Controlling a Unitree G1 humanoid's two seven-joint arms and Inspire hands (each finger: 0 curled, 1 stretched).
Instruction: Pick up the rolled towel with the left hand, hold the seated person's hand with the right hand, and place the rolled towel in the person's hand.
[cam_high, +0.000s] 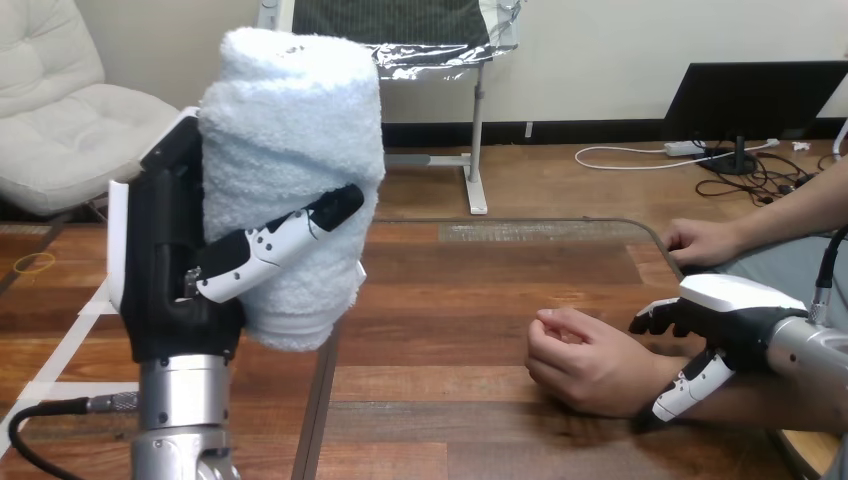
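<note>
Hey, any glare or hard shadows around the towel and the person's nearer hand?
Head view: the rolled towel in the left robot hand is bright yet shows its texture; a soft shadow lies on the table beneath the person's nearer hand; no strong glare there.
</note>
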